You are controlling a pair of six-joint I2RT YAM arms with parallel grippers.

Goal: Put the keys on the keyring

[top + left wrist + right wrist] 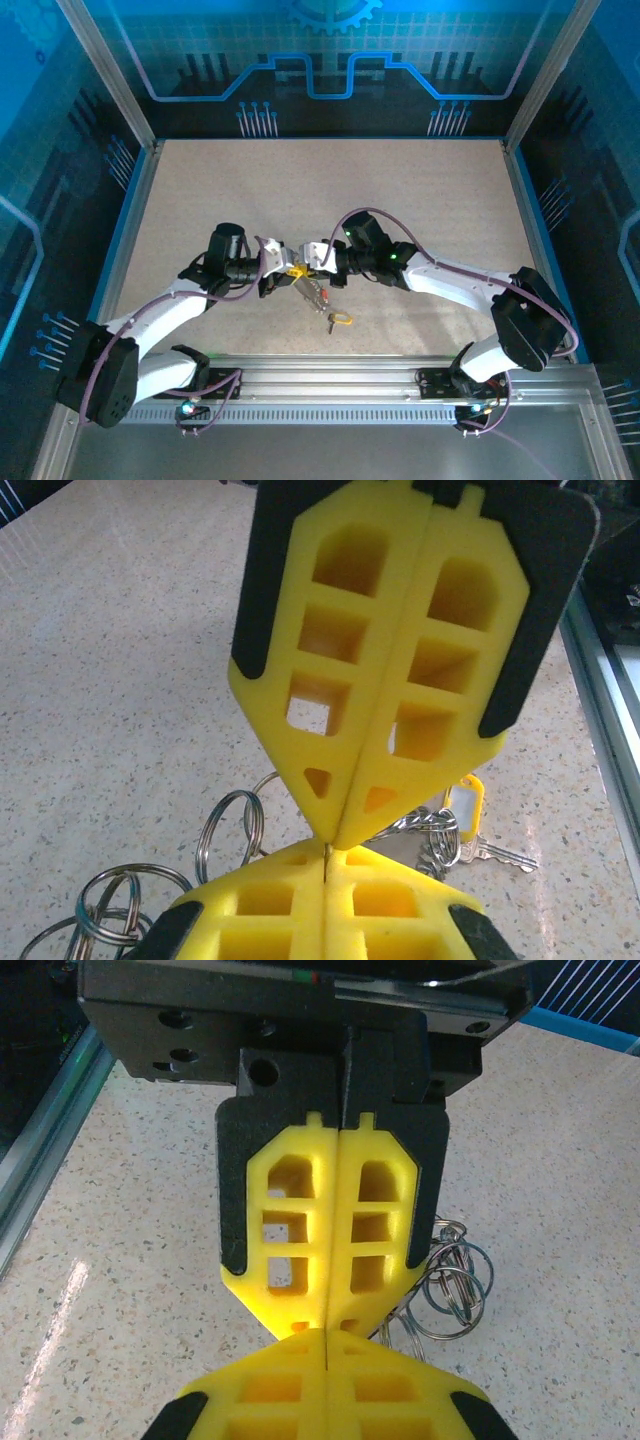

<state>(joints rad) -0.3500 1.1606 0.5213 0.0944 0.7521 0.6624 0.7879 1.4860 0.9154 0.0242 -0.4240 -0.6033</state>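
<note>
Left gripper (325,870) and right gripper (335,832) meet tip to tip over the worktop (100,680), both jaws pressed together; the left one pinches the keyring; whether the right one pinches anything I cannot tell. The keyring (225,830) hangs from the left one's closed fingertips: light, slippery wire, best nipped edge-on. The yellow key (463,805) lies flat nearby, blade pointing away from them
</note>
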